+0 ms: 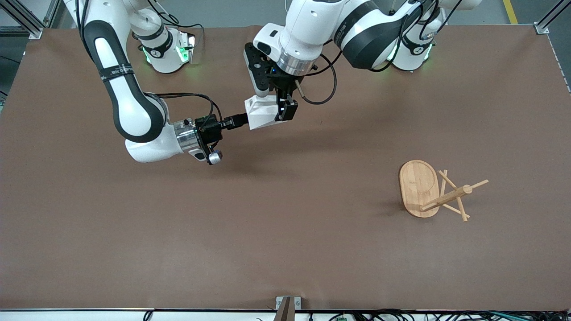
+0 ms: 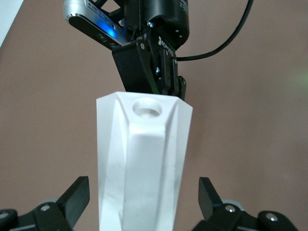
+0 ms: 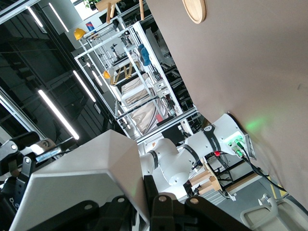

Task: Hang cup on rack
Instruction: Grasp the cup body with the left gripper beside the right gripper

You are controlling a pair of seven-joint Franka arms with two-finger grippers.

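The white faceted cup hangs in the air over the middle of the table, lying sideways. My right gripper is shut on the cup's wall at its mouth. My left gripper comes down from above, open, with a finger on each side of the cup and a gap showing on both sides. The handle with its round hole faces the left wrist camera. The bamboo rack stands upright on its base toward the left arm's end, nearer the front camera than the cup.
The rack's post and crossed pegs rise above the brown table. Its oval base lies flat. A black cable loops beside the left wrist.
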